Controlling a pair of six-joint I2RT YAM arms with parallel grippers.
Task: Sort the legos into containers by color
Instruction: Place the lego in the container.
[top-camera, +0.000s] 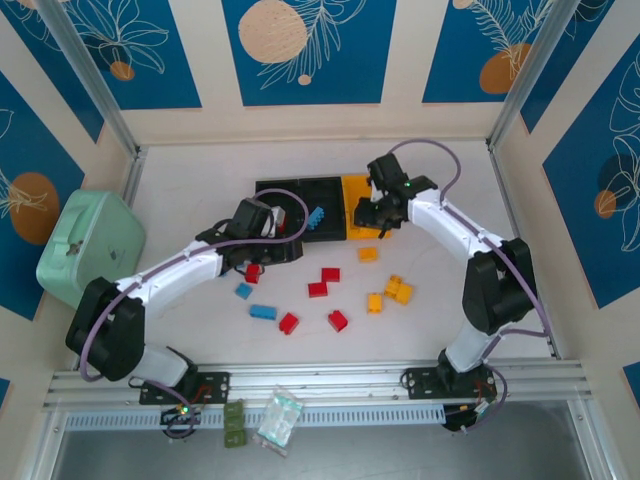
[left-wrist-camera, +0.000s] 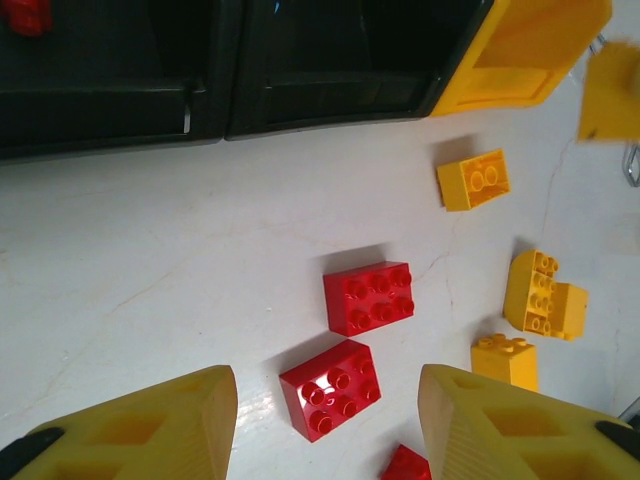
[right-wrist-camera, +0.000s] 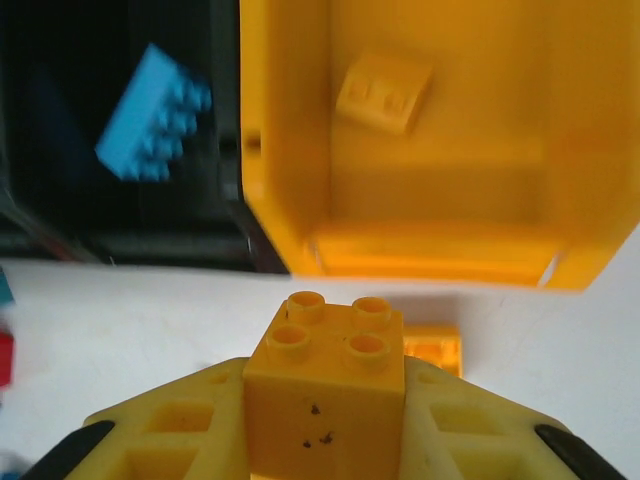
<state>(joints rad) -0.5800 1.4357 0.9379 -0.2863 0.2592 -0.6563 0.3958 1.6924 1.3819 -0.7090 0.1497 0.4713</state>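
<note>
My right gripper (right-wrist-camera: 327, 385) is shut on a yellow-orange lego (right-wrist-camera: 330, 345), studs facing the camera, held just in front of the yellow container (right-wrist-camera: 290, 150); from above it (top-camera: 372, 215) sits at that bin's near edge. A flat yellow lego (right-wrist-camera: 385, 92) lies inside the bin. A light blue lego (right-wrist-camera: 150, 115) lies in the neighbouring black container (top-camera: 300, 200). My left gripper (left-wrist-camera: 325, 400) hangs open above two red legos (left-wrist-camera: 331, 389) (left-wrist-camera: 368, 297), with nothing between its fingers. Loose red (top-camera: 338, 320), blue (top-camera: 263, 311) and yellow (top-camera: 399, 290) legos are scattered on the table.
A mint-green lidded case (top-camera: 90, 245) stands at the left wall. A small plastic bag (top-camera: 278, 418) lies on the near rail. Patterned walls close in the table on three sides. Yellow legos (left-wrist-camera: 473, 179) (left-wrist-camera: 543, 295) lie to the right of the left gripper.
</note>
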